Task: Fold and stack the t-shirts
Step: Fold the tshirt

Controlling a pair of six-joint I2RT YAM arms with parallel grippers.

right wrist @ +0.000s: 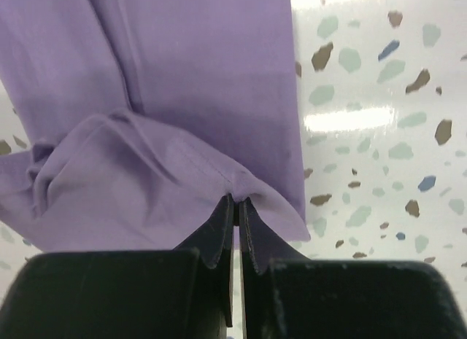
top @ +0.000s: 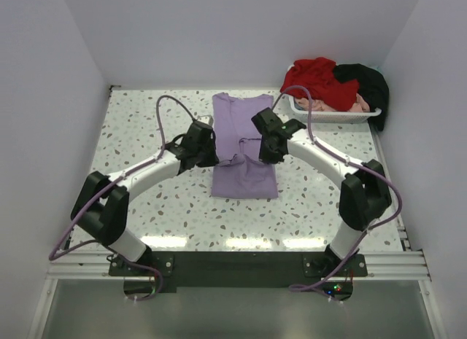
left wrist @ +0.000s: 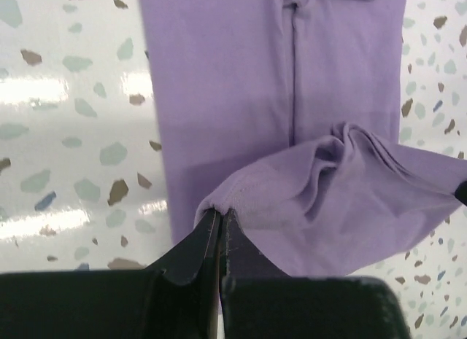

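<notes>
Scene: A lavender t-shirt [top: 244, 146] is seen in the middle of the table [top: 146, 135], already narrowed into a long strip between the two arms.
Left tool: The left tool [left wrist: 221, 213] is pressed together on a stitched corner of the shirt's upper layer, at the strip's left edge.
Right tool: The right tool [right wrist: 237, 202] is likewise closed, pinching the matching corner at the right edge.
Cloth between: The held layer is raised off the strip and sags in creases (a slack span, not a taut one).
Waiting: A red shirt [top: 317, 76], a black shirt [top: 368, 84] and a pink shirt [top: 357, 104] are heaped in a white tray [top: 368, 117] at the far right corner, well apart from the work.
Risk, slip: Only a small bite of cloth is held by each tool; a corner could be lost if the arms are moved unevenly, and a skewed fold would be left.
Risk, bunching: If the slack is not taken up, the creases could be laid into the fold.
Risk, drag: The lower layers could be pulled along, shifting the strip.
</notes>
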